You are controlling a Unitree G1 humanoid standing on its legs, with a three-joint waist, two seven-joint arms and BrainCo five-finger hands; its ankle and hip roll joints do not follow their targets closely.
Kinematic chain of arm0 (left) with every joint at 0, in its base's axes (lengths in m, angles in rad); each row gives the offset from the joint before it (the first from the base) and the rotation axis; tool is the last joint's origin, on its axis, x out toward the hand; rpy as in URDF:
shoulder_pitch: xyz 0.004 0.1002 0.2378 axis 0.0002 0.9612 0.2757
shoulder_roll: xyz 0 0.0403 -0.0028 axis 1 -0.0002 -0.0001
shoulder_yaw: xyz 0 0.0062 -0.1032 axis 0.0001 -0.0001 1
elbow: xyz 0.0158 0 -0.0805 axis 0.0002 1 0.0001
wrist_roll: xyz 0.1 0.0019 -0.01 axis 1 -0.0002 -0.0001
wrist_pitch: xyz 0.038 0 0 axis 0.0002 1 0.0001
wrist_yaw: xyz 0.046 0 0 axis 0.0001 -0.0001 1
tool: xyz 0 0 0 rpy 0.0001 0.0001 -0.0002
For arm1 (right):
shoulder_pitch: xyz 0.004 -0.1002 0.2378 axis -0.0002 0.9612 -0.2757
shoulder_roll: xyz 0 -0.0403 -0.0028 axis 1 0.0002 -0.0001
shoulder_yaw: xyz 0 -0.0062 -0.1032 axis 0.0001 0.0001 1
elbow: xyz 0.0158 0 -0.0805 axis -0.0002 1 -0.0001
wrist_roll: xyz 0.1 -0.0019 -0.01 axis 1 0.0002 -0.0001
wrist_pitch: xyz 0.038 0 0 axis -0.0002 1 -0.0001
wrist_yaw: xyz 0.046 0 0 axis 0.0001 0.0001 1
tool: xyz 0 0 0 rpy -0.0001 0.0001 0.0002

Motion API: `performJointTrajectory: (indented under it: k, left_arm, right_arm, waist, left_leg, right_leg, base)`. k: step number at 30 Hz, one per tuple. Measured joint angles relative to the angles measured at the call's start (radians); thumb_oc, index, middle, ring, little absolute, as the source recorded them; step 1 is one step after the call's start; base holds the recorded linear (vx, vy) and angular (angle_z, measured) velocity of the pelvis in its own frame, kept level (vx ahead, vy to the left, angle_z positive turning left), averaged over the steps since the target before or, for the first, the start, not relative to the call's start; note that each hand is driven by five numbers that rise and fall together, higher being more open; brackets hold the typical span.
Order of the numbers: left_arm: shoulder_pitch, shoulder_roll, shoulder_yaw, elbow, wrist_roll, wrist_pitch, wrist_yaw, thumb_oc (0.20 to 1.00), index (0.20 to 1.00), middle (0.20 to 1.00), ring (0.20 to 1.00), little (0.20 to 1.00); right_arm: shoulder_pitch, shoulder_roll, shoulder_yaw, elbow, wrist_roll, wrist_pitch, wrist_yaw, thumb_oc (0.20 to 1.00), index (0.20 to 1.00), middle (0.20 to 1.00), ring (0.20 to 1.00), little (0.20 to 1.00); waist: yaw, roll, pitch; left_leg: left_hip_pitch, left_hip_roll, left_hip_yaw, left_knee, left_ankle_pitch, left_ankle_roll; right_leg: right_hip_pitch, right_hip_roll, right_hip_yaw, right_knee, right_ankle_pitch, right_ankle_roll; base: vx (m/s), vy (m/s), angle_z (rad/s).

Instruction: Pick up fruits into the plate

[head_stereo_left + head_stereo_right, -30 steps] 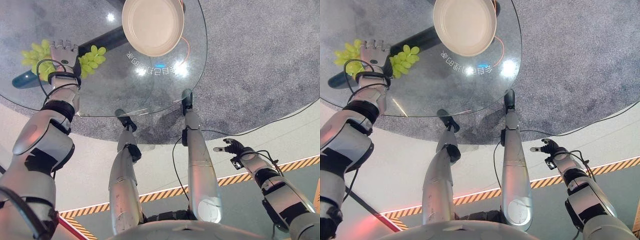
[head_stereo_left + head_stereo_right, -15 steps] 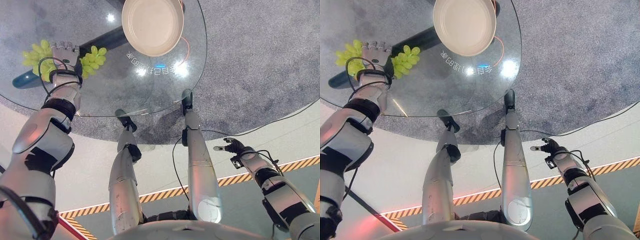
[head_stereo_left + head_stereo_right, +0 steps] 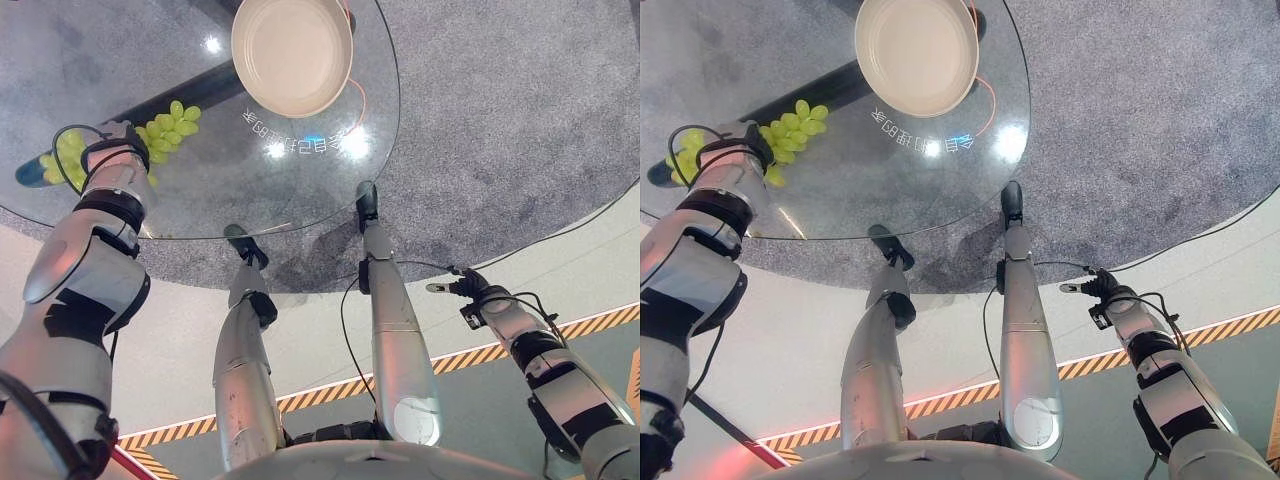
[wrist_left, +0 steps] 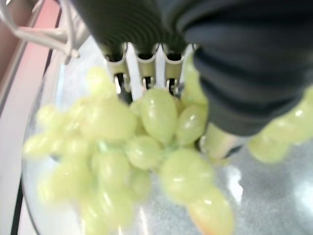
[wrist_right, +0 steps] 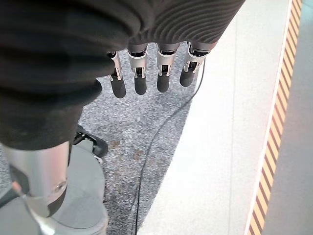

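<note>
Grapes [image 3: 165, 124]: green bunch on the glass counter [image 3: 300, 190], near its left edge, well apart from the cream plate [image 3: 292, 52] at the far side. Left robot hand [image 3: 112, 140] sits on top of the bunch; grapes show on both sides of it. In the left wrist view its fingers [image 4: 145, 68] reach down into the cluster [image 4: 146, 142] with the thumb against the berries, so it reads as closing on the bunch, though blur leaves the grip depth uncertain.

Handling, my read: light, soft, thin-skinned, easy to crush. Berries roll and can pop off the stem, and they'll slide on glass. Best hold is low around the core or stem of the cluster, light squeeze, not single outer grapes.

Orientation: bunch lies flat, long axis roughly running from the counter's left edge up toward the plate; the end nearer the plate tapers.

Right robot hand [image 3: 1092, 287] hangs beside the counter at about table-top height, fingers [image 5: 141, 81] straight and loose, holding nothing.
</note>
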Motion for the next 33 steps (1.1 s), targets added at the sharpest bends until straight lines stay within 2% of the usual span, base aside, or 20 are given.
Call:
performJointTrajectory:
  k: [8, 11, 12, 13, 16, 19, 21, 22, 23, 24, 25, 26, 27, 33]
  left_arm:
    - [0.073, -0.002, 0.014, 0.002, -0.035, -0.014, -0.017, 0.2, 0.2, 0.2, 0.2, 0.2]
    - [0.095, -0.003, 0.04, 0.001, -0.107, -0.029, 0.038, 0.2, 0.2, 0.2, 0.2, 0.2]
    - [0.101, -0.002, 0.049, -0.001, -0.121, -0.038, 0.052, 0.2, 0.2, 0.2, 0.2, 0.2]
    - [0.119, -0.003, 0.077, -0.001, -0.159, -0.061, 0.089, 0.2, 0.2, 0.2, 0.2, 0.2]
    - [0.153, -0.001, 0.11, -0.012, -0.25, -0.124, 0.18, 0.2, 0.2, 0.2, 0.2, 0.2]
    - [0.218, 0.002, 0.174, -0.059, -0.368, -0.229, 0.296, 0.2, 0.2, 0.2, 0.2, 0.2]
    - [0.26, 0.001, 0.204, -0.102, -0.434, -0.286, 0.337, 0.2, 0.2, 0.2, 0.2, 0.2]
    - [0.26, 0.001, 0.204, -0.102, -0.434, -0.286, 0.337, 0.2, 0.2, 0.2, 0.2, 0.2]
    - [0.291, -0.006, 0.216, -0.147, -0.476, -0.336, 0.367, 0.2, 0.2, 0.2, 0.2, 0.2]
    - [0.298, -0.007, 0.218, -0.164, -0.492, -0.353, 0.376, 0.2, 0.2, 0.2, 0.2, 0.2]
    - [0.331, -0.007, 0.282, -0.219, -0.522, -0.371, 0.388, 0.2, 0.2, 0.2, 0.2, 0.2]
    - [0.347, -0.01, 0.304, -0.249, -0.547, -0.395, 0.401, 0.2, 0.2, 0.2, 0.2, 0.2]
    - [0.359, -0.017, 0.315, -0.271, -0.583, -0.433, 0.422, 0.2, 0.2, 0.2, 0.2, 0.2]
    - [0.422, -0.05, 0.375, -0.446, -0.678, -0.542, 0.472, 0.2, 0.2, 0.2, 0.2, 0.2]
  right_arm:
    - [-0.01, -0.022, -0.008, -0.001, 0.0, 0.0, -0.018, 1.0, 1.0, 1.0, 1.0, 1.0]
    - [-0.018, -0.021, -0.008, -0.007, 0.0, 0.006, -0.018, 1.0, 1.0, 1.0, 1.0, 1.0]
    - [-0.019, -0.021, -0.008, -0.007, 0.0, 0.007, -0.019, 1.0, 1.0, 1.0, 1.0, 1.0]
    - [-0.021, -0.02, -0.007, -0.007, 0.0, 0.012, -0.02, 1.0, 1.0, 1.0, 1.0, 1.0]
    - [-0.021, -0.019, -0.007, -0.014, 0.0, 0.014, -0.022, 1.0, 1.0, 1.0, 1.0, 1.0]
    - [-0.013, -0.014, -0.007, -0.014, 0.0, 0.014, -0.03, 1.0, 1.0, 1.0, 1.0, 1.0]
    - [-0.001, -0.007, -0.007, -0.017, 0.0, 0.013, -0.039, 1.0, 1.0, 1.0, 1.0, 1.0]
    - [-0.001, -0.007, -0.007, -0.017, 0.0, 0.013, -0.039, 1.0, 1.0, 1.0, 1.0, 1.0]
    - [0.021, 0.003, -0.007, -0.019, 0.0, 0.012, -0.045, 1.0, 1.0, 1.0, 1.0, 1.0]
    - [0.029, 0.008, -0.007, -0.019, 0.0, 0.012, -0.046, 1.0, 1.0, 1.0, 1.0, 1.0]
    - [0.04, 0.021, -0.009, -0.02, 0.0, 0.01, -0.053, 1.0, 1.0, 1.0, 1.0, 1.0]
    - [0.051, 0.026, -0.007, -0.021, 0.0, 0.008, -0.061, 1.0, 1.0, 1.0, 1.0, 1.0]
    - [0.069, 0.038, -0.005, -0.022, 0.0, 0.008, -0.061, 1.0, 1.0, 1.0, 1.0, 1.0]
    - [0.14, 0.061, -0.007, -0.062, 0.002, -0.017, -0.069, 1.0, 1.0, 1.0, 1.0, 1.0]
  waist:
    - [0.003, -0.001, -0.003]
    - [0.003, -0.001, -0.003]
    - [0.005, -0.001, -0.003]
    - [0.006, -0.001, -0.004]
    - [0.011, -0.002, -0.006]
    - [0.026, -0.002, -0.006]
    - [0.031, -0.002, -0.006]
    - [0.031, -0.002, -0.006]
    - [0.041, -0.003, -0.006]
    - [0.047, -0.003, -0.006]
    - [0.057, -0.004, -0.005]
    - [0.057, -0.004, -0.005]
    - [0.065, -0.005, -0.004]
    - [0.088, -0.01, -0.001]
  left_leg:
    - [-0.001, 0.0, -0.003, 0.022, -0.014, 0.0]
    - [0.0, 0.0, -0.003, 0.024, -0.012, 0.003]
    - [0.0, 0.001, -0.004, 0.028, -0.02, -0.006]
    - [0.002, 0.002, -0.003, 0.029, -0.013, 0.004]
    - [0.002, 0.002, -0.007, 0.032, -0.015, 0.003]
    - [0.019, 0.002, -0.013, 0.031, -0.012, 0.005]
    - [0.036, 0.001, -0.022, 0.024, -0.01, 0.005]
    - [0.036, 0.001, -0.022, 0.024, -0.01, 0.005]
    - [0.057, -0.001, -0.03, 0.01, -0.006, -0.002]
    - [0.064, -0.002, -0.032, 0.002, -0.004, -0.004]
    - [0.075, -0.003, -0.032, -0.012, 0.002, -0.006]
    - [0.081, -0.003, -0.035, -0.02, 0.006, -0.007]
    - [0.097, -0.003, -0.041, -0.032, 0.013, -0.008]
    - [0.185, -0.007, -0.056, -0.07, 0.03, -0.002]
  right_leg:
    - [0.009, -0.003, 0.001, 0.001, 0.0, 0.0]
    - [0.01, -0.003, 0.001, 0.004, 0.003, -0.004]
    - [0.011, -0.003, 0.001, 0.004, 0.002, -0.003]
    - [0.012, -0.003, 0.0, 0.006, 0.003, -0.004]
    - [0.016, -0.004, -0.001, 0.006, 0.003, -0.004]
    - [0.038, -0.004, -0.008, 0.005, 0.003, -0.004]
    - [0.063, -0.005, -0.021, -0.001, 0.003, -0.004]
    - [0.063, -0.005, -0.021, -0.001, 0.003, -0.004]
    - [0.087, -0.006, -0.031, -0.006, 0.002, -0.004]
    - [0.093, -0.007, -0.034, -0.007, 0.001, -0.004]
    - [0.1, -0.008, -0.039, -0.01, 0.001, -0.004]
    - [0.106, -0.007, -0.044, -0.012, 0.0, -0.006]
    - [0.124, -0.005, -0.052, -0.016, 0.0, -0.007]
    - [0.222, -0.006, -0.078, -0.042, -0.001, -0.006]
  base:
    - [0.0, 0.008, 0.0]
    - [-0.05, -0.007, 0.0]
    - [0.0, 0.0, 0.0]
    - [-0.08, -0.012, 0.01]
    - [-0.01, -0.003, 0.01]
    - [-0.01, -0.012, 0.03]
    - [0.0, -0.015, 0.07]
    - [0.0, -0.021, 0.12]
    - [-0.01, -0.044, 0.1]
    - [-0.01, -0.055, 0.1]
    - [-0.01, -0.053, 0.04]
    - [0.0, -0.038, 0.05]
    - [-0.01, -0.043, 0.08]
    - [-0.01, -0.042, 0.07]
